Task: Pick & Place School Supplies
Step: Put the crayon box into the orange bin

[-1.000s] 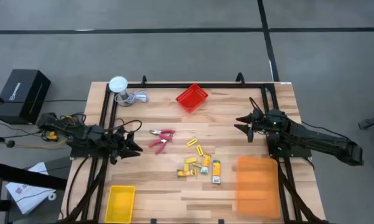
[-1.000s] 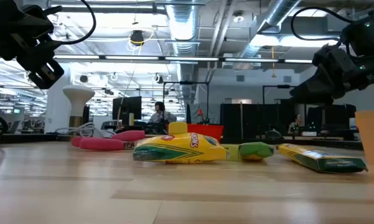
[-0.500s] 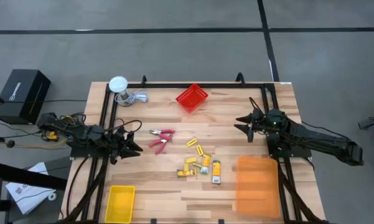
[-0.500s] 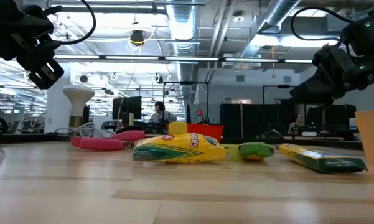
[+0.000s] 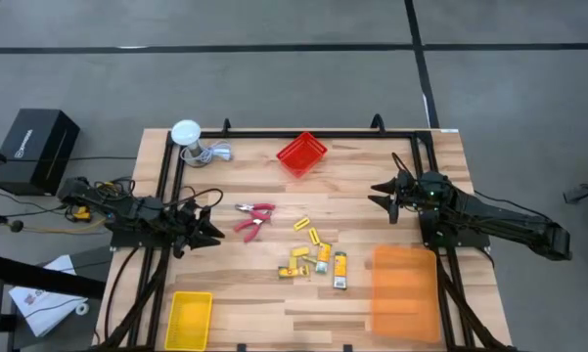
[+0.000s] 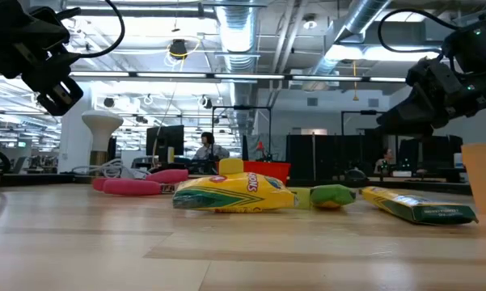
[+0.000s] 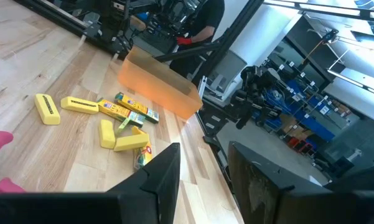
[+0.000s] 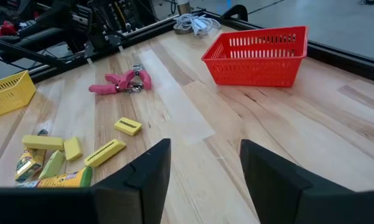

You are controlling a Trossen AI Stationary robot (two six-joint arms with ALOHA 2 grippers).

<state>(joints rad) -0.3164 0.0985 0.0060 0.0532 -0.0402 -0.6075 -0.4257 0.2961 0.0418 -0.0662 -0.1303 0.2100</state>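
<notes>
Two dark robot arms are seen poised above a wooden table (image 5: 372, 156), neither holding anything. The left gripper (image 5: 215, 231) is held at the table's left edge with its fingers parted and empty, just beside the pink-handled pliers-like tool (image 5: 254, 217). The right gripper (image 5: 376, 196) is raised near the right side, its fingers likewise spread and empty, well apart from the supplies.

School supplies are scattered around the table's middle: a crayon box (image 5: 340, 270) with green marks, a second yellow-orange box (image 5: 323, 252), and several small yellow pieces, among them one (image 5: 301, 224) lying nearest the tool. In the low view the nearest crayon box (image 6: 234, 194) is shown lying flat beside a green-tipped item (image 6: 333, 195).

Three bins are placed around the edges: a red basket (image 5: 302, 154) at the far middle, a yellow bin (image 5: 189, 320) at the near left, and an orange bin (image 5: 405, 291) at the near right. A white round object with a cable (image 5: 188, 134) is set at the far left corner.
</notes>
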